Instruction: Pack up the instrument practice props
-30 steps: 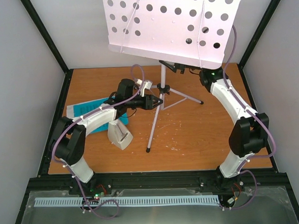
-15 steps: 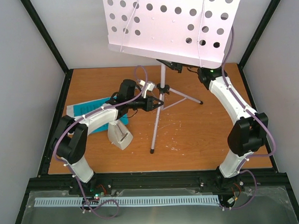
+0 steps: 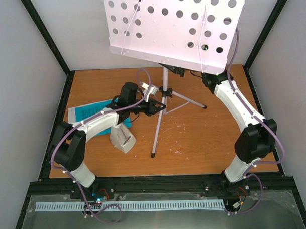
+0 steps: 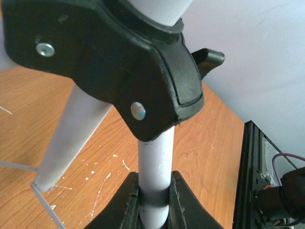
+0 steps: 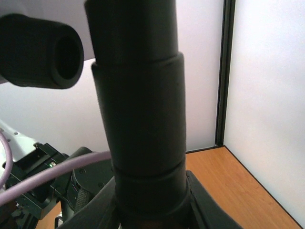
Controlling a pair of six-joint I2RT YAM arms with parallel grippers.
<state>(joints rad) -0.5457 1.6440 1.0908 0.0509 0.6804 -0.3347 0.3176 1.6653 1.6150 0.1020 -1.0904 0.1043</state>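
We look down on a brown wooden table (image 3: 209, 147) enclosed by white walls. A white perforated music stand (image 3: 175, 23) rises over the middle rear of the table on thin tripod legs, and its tilted desk fills the top of the overhead view. In the wrist view we see the left gripper (image 4: 155, 193) closed on the stand's white pole (image 4: 155, 162), right next to the black leg hub (image 4: 119, 62), with a finger pressed to each side. The right gripper (image 5: 150, 210) clamps the black tube (image 5: 138, 119) under the desk. Bright blue sheet-music pages (image 3: 87, 110) lie flat near the table's left edge, partly under the left arm. A small white pyramid-shaped metronome (image 3: 122, 138) stands just beside them, nearer the front.
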